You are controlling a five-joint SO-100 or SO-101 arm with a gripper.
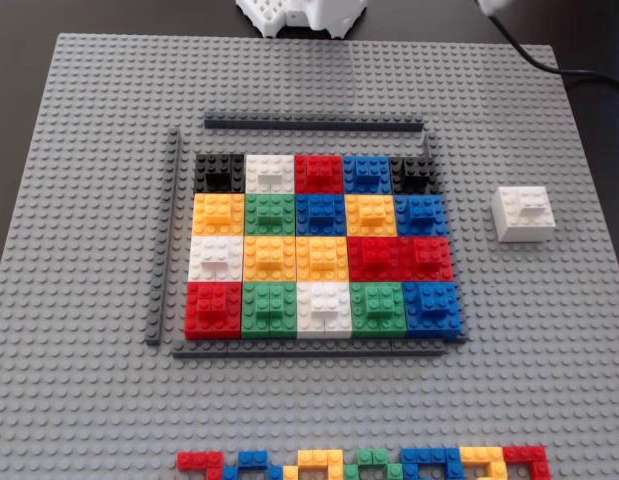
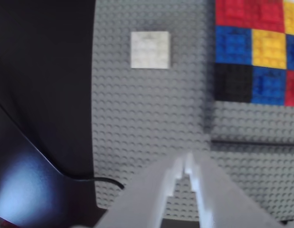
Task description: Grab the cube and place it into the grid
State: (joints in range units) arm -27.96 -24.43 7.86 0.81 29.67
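Note:
A white cube [image 1: 522, 212] of bricks sits alone on the grey baseplate [image 1: 89, 150], to the right of the grid in the fixed view. The grid [image 1: 319, 243] is a framed block of coloured bricks in red, blue, yellow, green, white and black. In the wrist view the cube [image 2: 150, 49] lies at the top, well ahead of my gripper [image 2: 187, 164], and the grid's corner [image 2: 253, 47] shows at the upper right. My gripper's white fingers [image 2: 158, 190] are tip to tip, shut and empty, held above the plate. In the fixed view the arm's white base [image 1: 299, 15] shows at the top edge.
Dark grey rails [image 1: 314, 125] frame the grid. A row of coloured bricks [image 1: 364, 464] lies along the plate's front edge. A black cable [image 1: 564, 65] runs off the plate's far right corner, and it also shows in the wrist view [image 2: 97, 181] over the dark table.

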